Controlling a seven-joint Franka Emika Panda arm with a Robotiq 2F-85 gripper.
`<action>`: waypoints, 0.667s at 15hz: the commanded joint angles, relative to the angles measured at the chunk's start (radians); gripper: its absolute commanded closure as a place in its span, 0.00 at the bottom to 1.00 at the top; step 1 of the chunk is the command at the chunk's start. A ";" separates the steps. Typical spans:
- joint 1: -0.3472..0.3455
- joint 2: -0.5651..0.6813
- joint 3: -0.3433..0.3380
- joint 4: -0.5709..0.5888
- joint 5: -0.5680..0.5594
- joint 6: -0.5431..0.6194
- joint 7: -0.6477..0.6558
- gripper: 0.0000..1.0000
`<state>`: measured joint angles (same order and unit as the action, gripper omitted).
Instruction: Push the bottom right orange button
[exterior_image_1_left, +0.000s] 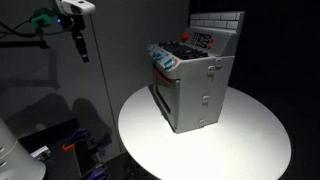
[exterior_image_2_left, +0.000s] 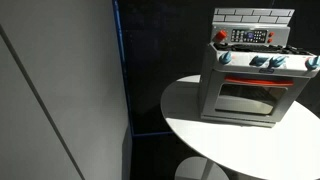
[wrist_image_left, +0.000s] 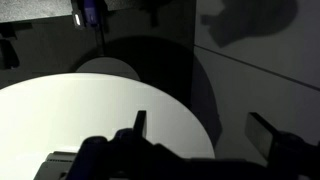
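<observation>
A grey toy stove (exterior_image_1_left: 195, 85) stands on a round white table (exterior_image_1_left: 250, 140); it shows in both exterior views (exterior_image_2_left: 250, 85). Its back panel (exterior_image_2_left: 250, 36) carries small buttons, with a red-orange one at the panel's left end (exterior_image_2_left: 222, 36); the separate orange buttons are too small to tell apart. Blue knobs (exterior_image_2_left: 255, 61) line the front. My gripper (exterior_image_1_left: 82, 47) hangs high up, far from the stove and off to the side of the table. In the wrist view its fingers (wrist_image_left: 205, 130) are spread apart and empty above the table's edge. Part of the stove shows at the bottom left of the wrist view.
A dark backdrop stands behind the table. A grey wall panel (exterior_image_2_left: 60, 100) fills one side. Clutter with clamps lies on my bench (exterior_image_1_left: 60, 150) beside the table. The white table top (wrist_image_left: 80, 110) shows in the wrist view.
</observation>
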<state>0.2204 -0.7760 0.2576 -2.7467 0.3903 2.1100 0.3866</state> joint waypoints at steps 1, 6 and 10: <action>-0.003 -0.001 0.001 0.002 0.001 -0.004 -0.001 0.00; -0.012 0.002 0.005 0.007 -0.011 -0.005 0.004 0.00; -0.044 0.014 0.000 0.031 -0.043 -0.010 0.008 0.00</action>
<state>0.2062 -0.7758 0.2577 -2.7460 0.3788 2.1100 0.3866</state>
